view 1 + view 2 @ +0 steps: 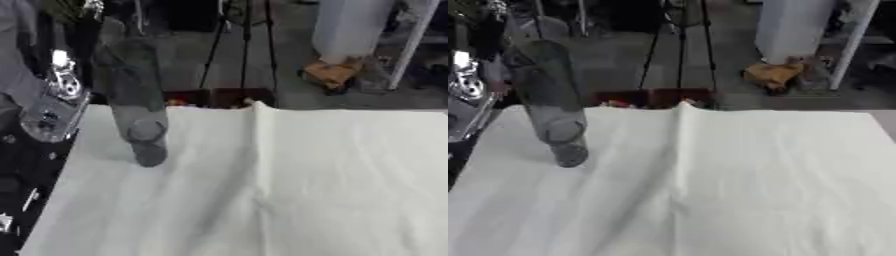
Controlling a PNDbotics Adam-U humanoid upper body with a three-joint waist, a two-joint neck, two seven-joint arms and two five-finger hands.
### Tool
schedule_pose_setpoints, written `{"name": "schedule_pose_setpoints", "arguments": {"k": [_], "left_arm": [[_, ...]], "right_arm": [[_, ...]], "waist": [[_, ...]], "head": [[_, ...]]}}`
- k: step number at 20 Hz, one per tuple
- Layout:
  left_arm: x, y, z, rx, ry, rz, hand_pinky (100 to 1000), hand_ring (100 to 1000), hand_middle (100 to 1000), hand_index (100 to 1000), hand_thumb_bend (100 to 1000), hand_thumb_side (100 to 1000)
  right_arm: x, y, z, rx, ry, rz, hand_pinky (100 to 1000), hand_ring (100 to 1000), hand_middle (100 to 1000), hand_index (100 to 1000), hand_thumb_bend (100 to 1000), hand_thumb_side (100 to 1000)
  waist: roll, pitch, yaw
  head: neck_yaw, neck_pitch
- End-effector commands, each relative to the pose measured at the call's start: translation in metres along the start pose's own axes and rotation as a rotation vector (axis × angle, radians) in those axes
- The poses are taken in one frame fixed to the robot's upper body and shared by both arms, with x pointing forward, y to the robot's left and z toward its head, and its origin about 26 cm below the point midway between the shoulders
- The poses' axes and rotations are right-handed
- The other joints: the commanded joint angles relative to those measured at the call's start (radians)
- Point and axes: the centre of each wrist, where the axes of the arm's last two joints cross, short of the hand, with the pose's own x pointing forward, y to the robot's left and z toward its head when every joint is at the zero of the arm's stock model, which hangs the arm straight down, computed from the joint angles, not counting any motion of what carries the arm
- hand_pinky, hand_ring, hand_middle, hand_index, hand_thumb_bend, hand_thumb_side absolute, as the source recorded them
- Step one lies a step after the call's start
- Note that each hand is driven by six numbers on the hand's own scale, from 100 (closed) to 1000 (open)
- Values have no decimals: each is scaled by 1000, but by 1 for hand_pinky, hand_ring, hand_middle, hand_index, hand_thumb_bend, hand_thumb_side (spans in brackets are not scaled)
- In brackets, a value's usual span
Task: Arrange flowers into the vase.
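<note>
A tall vase [138, 100] of smoky clear glass stands on the white cloth at the far left, leaning a little with its top toward the far left. No flowers are in it. My left arm [54, 97], black with silver joints, rises along the left edge beside the vase. My left hand [490, 37] is a dark blur next to the vase's upper part; I cannot make out whether it touches the glass. Small red and orange bits [178, 102] show just beyond the table's far edge. My right hand does not show.
The white cloth [332, 180] covers the table, with a raised crease [256, 150] running from the far edge toward me. A dark red box [234, 96] sits behind the far edge. Beyond it are tripod legs [243, 45], a white cylinder [350, 27] and a brown bundle [331, 72] on the floor.
</note>
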Motion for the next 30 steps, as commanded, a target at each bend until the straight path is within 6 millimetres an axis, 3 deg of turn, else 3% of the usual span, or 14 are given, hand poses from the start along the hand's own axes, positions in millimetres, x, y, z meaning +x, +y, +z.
{"name": "schedule_pose_setpoints", "arguments": {"k": [1,12,13,18,19,23,30], "left_arm": [[15,17,-15,-4,-40,-42,292,635,617,667,100,833],[17,20,-16,-57,-21,-81,314,652,636,695,100,825],[16,20,-16,-60,-19,-85,387,708,700,806,100,881],[13,21,-17,-119,9,-119,387,708,700,806,100,881],[11,21,-16,-133,17,-131,459,768,763,888,100,885],[8,20,-16,-201,41,-185,514,809,816,938,100,889],[5,25,-17,-299,48,-241,693,931,931,1000,100,1000]], "right_arm": [[0,-8,-6,-19,-16,15,832,877,842,899,404,1000],[0,-7,-5,-16,-13,16,832,877,842,899,404,1000],[0,-7,-5,-16,-12,16,832,877,840,897,403,1000],[-1,-7,-4,-15,-7,17,832,877,840,897,403,1000],[-1,-7,-4,-14,-7,18,832,876,840,896,396,1000],[-1,-7,-3,-11,-2,19,831,876,840,896,394,1000],[-2,-7,0,-6,7,21,831,876,838,894,390,1000]], "waist": [[16,-24,0],[16,-26,1],[17,-27,2],[18,-31,7],[20,-33,10],[22,-43,17],[25,-53,24]], "head": [[-4,-2],[-6,2],[-6,3],[-6,10],[-7,13],[-10,21],[-14,26]]}}
